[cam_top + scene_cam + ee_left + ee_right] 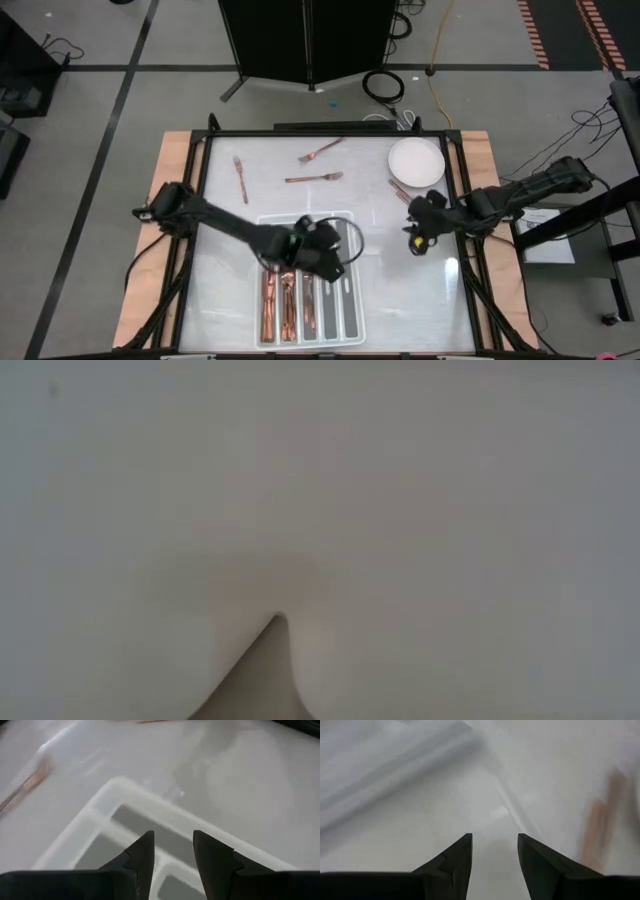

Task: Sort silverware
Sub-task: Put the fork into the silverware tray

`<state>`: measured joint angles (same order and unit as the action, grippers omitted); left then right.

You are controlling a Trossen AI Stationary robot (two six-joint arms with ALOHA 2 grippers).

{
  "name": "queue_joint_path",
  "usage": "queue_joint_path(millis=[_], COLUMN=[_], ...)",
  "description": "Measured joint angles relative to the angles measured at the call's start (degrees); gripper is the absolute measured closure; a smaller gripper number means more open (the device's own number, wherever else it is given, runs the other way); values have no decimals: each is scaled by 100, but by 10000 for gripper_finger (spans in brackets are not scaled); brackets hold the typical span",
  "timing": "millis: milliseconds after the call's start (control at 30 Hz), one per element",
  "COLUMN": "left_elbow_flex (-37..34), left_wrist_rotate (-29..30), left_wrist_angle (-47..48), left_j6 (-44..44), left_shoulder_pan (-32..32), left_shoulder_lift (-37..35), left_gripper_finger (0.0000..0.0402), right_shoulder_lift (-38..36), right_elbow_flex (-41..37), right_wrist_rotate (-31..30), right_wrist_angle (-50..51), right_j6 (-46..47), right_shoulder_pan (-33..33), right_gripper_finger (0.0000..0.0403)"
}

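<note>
No writing is readable anywhere; the left gripper (pixel 172 852), jaws apart and empty, hangs over the white tray's (pixel 352 322) far end, while the right gripper (pixel 494 855), jaws apart, hovers near the plate (pixel 415 160) beside 2 loose utensils (pixel 314 177).

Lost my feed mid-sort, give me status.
Left pincer open, empty, over the tray. Right pincer open, empty, near the plate. Three forks loose on the table. Nothing blocking.

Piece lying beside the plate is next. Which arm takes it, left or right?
Right. The right gripper hovers empty, fingers apart, just below the white plate, close to the utensil at the plate's edge. The left gripper is over the divided tray, farther away across the table.
</note>
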<state>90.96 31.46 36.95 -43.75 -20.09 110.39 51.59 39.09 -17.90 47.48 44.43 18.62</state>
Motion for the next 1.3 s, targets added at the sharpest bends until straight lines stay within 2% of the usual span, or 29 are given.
queue_joint_path(millis=[67,133,200,300,433,533,700,800,1033,1167,1300], left_elbow_flex=[-60,-118,-243,-715,-1683,-2610,-4145,-4894,-6315,-6668,-6768], left_wrist_rotate=[-368,-770,-989,-997,-1315,-1546,-1864,-1938,-1955,-2010,-2081], left_wrist_angle=[-545,-658,-744,-1119,-2825,-4341,-5850,-6982,-10442,-11188,-11074], left_j6=[1023,1724,2091,2519,3260,3781,3768,3804,3916,3986,3988], left_shoulder_pan=[231,452,655,810,885,929,1179,1296,1284,1285,1177], left_shoulder_lift=[0,-136,-362,-861,-1602,-2249,-3087,-3350,-3174,-3114,-3102], left_gripper_finger=[266,266,266,266,266,266,265,265,265,265,265], right_shoulder_lift=[159,376,607,974,1193,1216,1176,1223,1307,1385,1468], right_elbow_flex=[0,-27,-145,-408,-850,-1026,-1050,-1051,-1051,-1062,-1242], right_wrist_rotate=[10,-25,-2,176,724,763,728,786,1024,1243,1346], right_wrist_angle=[407,551,507,303,-146,-195,-340,-219,-113,-183,-319], right_j6=[279,333,227,-63,-566,-740,-933,-1002,-1036,-1033,-944], right_shoulder_pan=[-254,-522,-814,-1347,-2019,-2376,-2560,-2678,-2985,-3114,-3186], right_gripper_finger=[255,255,255,255,255,255,255,255,271,300,331])
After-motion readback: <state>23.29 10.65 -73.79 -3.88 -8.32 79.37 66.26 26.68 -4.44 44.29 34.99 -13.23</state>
